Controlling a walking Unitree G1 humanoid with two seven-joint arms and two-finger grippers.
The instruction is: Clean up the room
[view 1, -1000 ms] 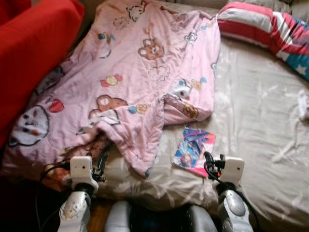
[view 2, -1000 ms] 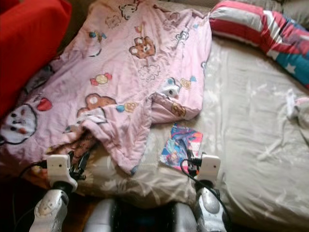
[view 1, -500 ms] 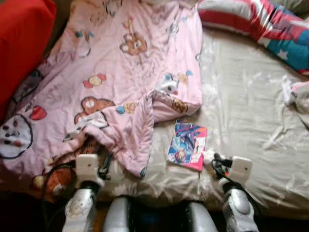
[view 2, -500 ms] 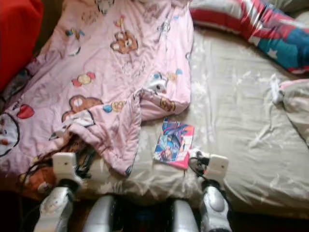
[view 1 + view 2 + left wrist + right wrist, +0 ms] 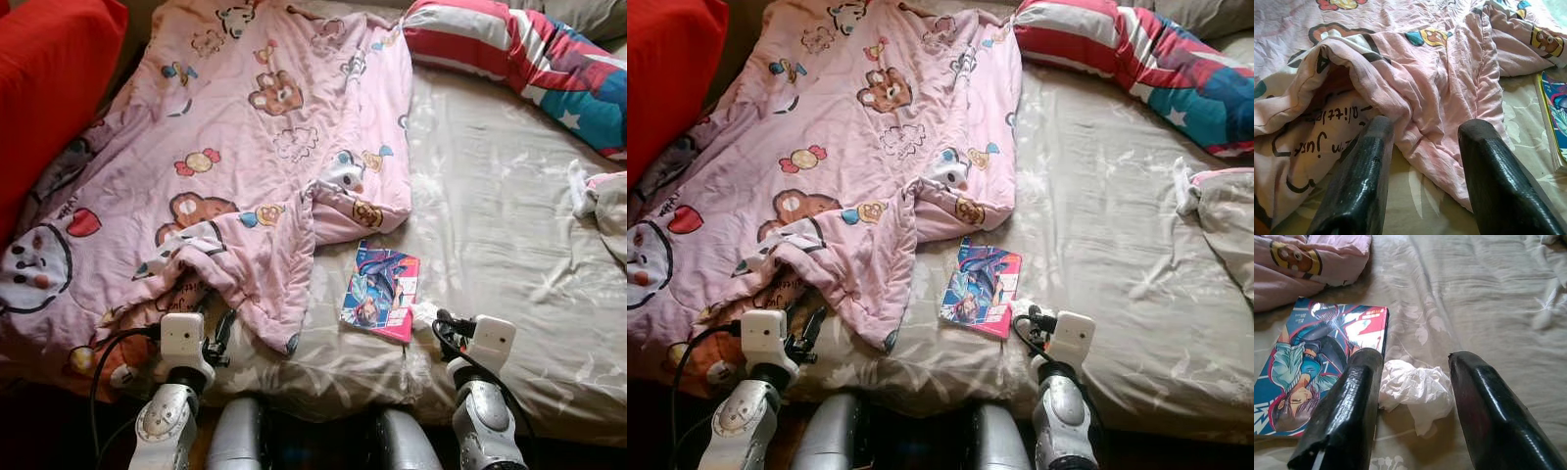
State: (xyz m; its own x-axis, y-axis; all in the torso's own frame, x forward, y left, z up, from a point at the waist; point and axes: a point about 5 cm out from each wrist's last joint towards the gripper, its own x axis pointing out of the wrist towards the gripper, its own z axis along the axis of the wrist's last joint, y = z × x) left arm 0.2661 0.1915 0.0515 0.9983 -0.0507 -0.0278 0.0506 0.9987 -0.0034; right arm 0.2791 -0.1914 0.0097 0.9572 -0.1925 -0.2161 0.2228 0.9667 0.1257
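Right gripper (image 5: 1410, 377): fingers spread, released, straddling crumpled tissue (image 5: 1415, 389) beside comic book (image 5: 1317, 367). Left gripper (image 5: 1425, 147): released, at pink blanket (image 5: 1425, 93) edge.

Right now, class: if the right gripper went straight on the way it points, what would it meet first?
Most likely the crumpled white tissue, lying on the bed sheet between the open fingers of the right gripper, beside the comic book.

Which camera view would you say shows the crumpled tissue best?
The right wrist view: the crumpled tissue lies large between the open right end effector fingers, beside the comic book. Both eye views show a small white speck.
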